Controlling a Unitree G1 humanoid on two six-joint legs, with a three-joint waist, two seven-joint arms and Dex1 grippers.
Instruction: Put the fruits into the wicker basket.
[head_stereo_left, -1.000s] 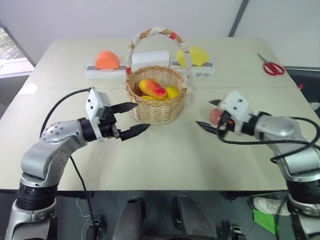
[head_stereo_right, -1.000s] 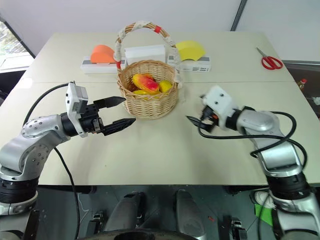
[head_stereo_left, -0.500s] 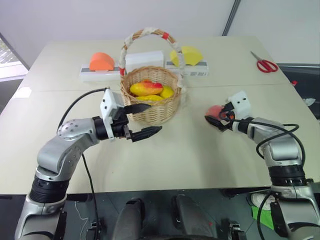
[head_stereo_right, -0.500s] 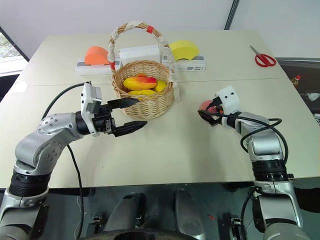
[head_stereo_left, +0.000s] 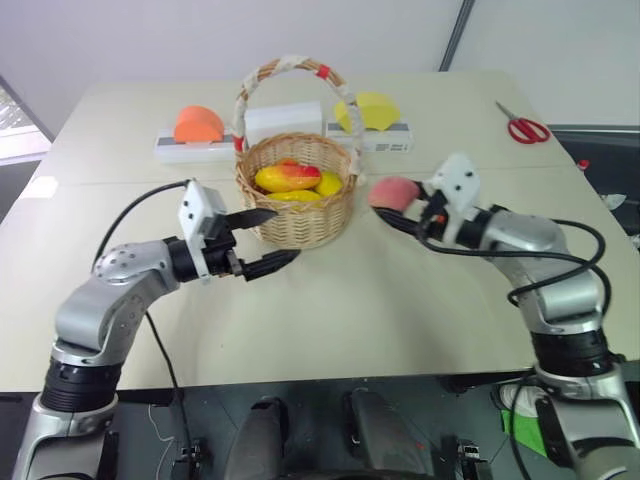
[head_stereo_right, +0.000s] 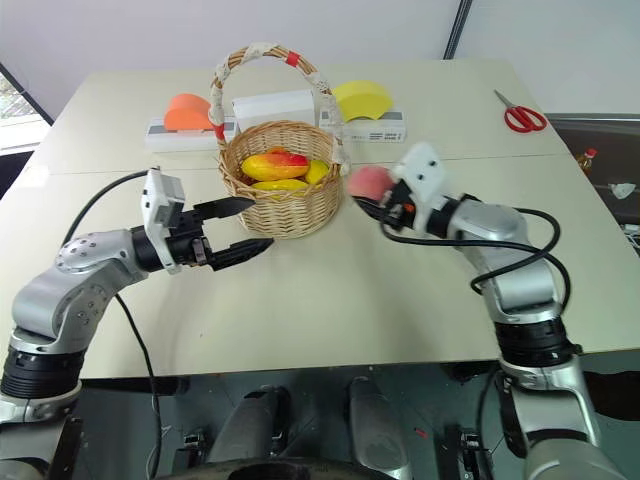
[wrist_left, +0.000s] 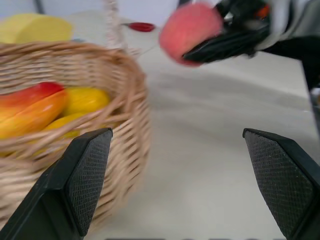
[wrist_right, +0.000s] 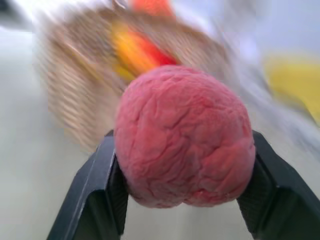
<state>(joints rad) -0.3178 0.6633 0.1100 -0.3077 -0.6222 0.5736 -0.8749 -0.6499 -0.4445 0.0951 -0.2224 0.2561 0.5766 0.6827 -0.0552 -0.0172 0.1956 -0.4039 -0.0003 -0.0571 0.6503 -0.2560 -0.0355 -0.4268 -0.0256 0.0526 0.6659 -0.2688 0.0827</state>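
The wicker basket (head_stereo_left: 300, 215) stands mid-table, its tall handle wrapped in white and red tape. Inside lie a yellow-red mango (head_stereo_left: 285, 178) and yellow fruits (head_stereo_left: 328, 183). My right gripper (head_stereo_left: 400, 205) is shut on a round pink peach (head_stereo_left: 391, 192). It holds the peach above the table, just right of the basket's rim. The right wrist view shows the peach (wrist_right: 184, 150) pinched between both black fingers with the basket behind it. My left gripper (head_stereo_left: 266, 240) stands open and empty at the basket's front left, one finger close to the wicker wall.
Behind the basket are white boxes (head_stereo_left: 282, 122) with an orange half-dome (head_stereo_left: 198, 124) to the left and a yellow half-dome (head_stereo_left: 373, 110) to the right. Red scissors (head_stereo_left: 521, 128) lie at the table's far right. Bare tabletop (head_stereo_left: 380, 300) spreads in front.
My right gripper has carried the peach left and upward, from the table's right side to beside the basket's rim. The left gripper has stayed open near the basket. The camera view has shifted.
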